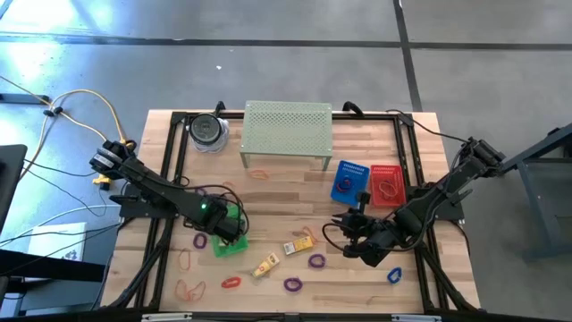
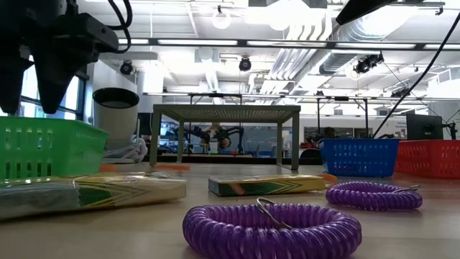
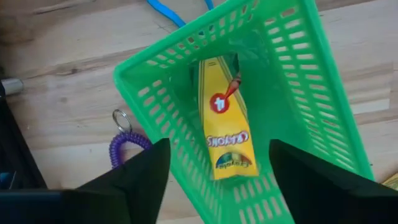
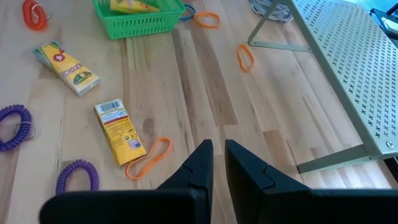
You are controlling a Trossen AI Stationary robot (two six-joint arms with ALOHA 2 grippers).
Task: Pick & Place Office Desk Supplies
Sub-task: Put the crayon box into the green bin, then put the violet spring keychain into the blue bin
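Above the worktop's left edge, the left gripper [image 3: 214, 168], jaws apart, hovers over a glossy yellow crayon packet [image 3: 226, 127] inside the slotted green plastic basket [image 3: 155, 93], while the right gripper [image 4: 217, 163] waits near the right edge, jaws together.

Open board mid-table, clutter along the front

The bare wooden tabletop [image 1: 286, 201] between the pale-green perforated metal shelf [image 1: 288, 126] and the yellow crayon packets [image 1: 299, 243] lies free. Toward the front edge, purple coiled loops [image 1: 316, 261] and orange loops [image 1: 189, 289] dot the path. The green plastic basket [image 3: 292, 93] sits under the left gripper [image 3: 217, 165], its jaws spread above the basket.
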